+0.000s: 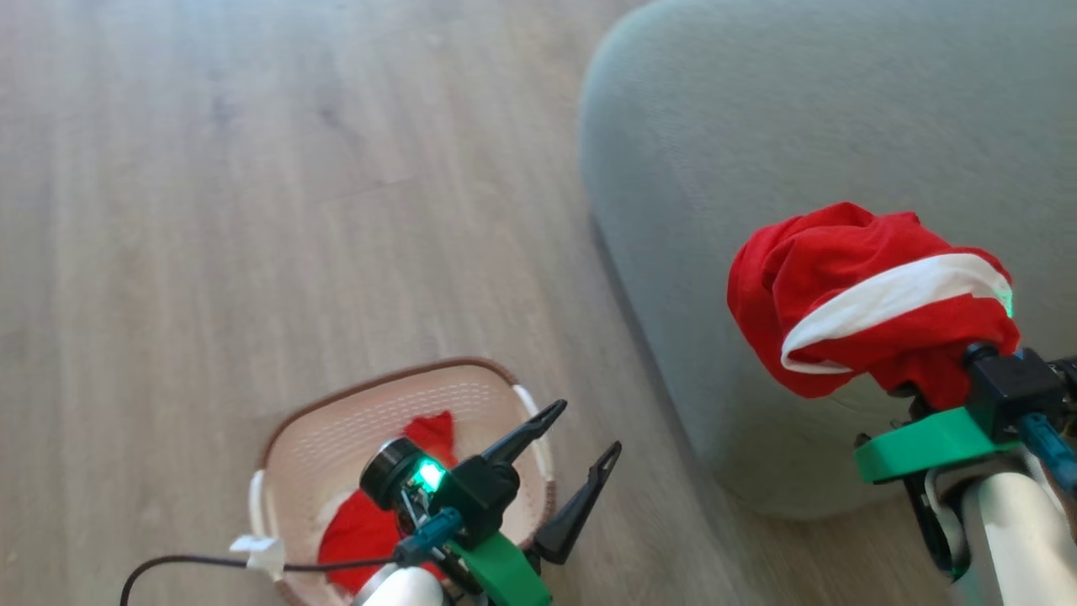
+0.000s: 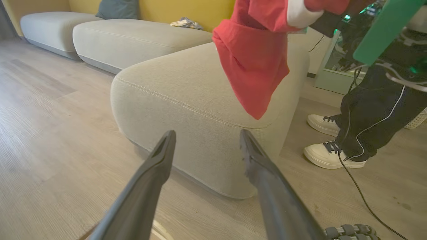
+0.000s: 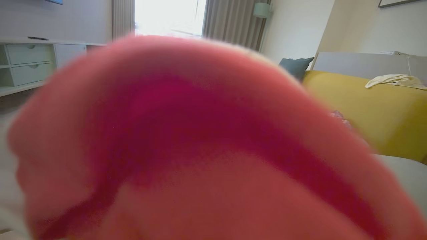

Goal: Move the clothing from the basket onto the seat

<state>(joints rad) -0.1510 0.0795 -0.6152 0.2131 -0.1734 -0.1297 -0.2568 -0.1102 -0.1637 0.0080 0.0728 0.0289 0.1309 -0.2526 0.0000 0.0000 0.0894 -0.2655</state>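
Note:
A bright red garment with a white band (image 1: pixel 867 286) is bunched over my right gripper (image 1: pixel 980 366), which is shut on it with its fingers buried in the cloth. It hangs above the near corner of the grey-green seat (image 1: pixel 799 126). The left wrist view shows the garment (image 2: pixel 257 66) dangling over the seat (image 2: pixel 186 100); blurred red cloth (image 3: pixel 200 150) covers most of the right wrist view. More red clothing (image 1: pixel 362 530) lies in the cream basket (image 1: pixel 336 429) at lower left. My left gripper (image 1: pixel 587 431) is open and holds nothing, above the basket's right rim and pointing toward the seat (image 2: pixel 206 133).
A person's feet in white shoes (image 2: pixel 328 155) stand on the wood floor (image 1: pixel 252 210) right of the seat, with a black cable (image 2: pixel 360 193) trailing past them. Yellow sofa backs (image 3: pixel 367 106) and a pale cabinet (image 3: pixel 30 63) stand farther off.

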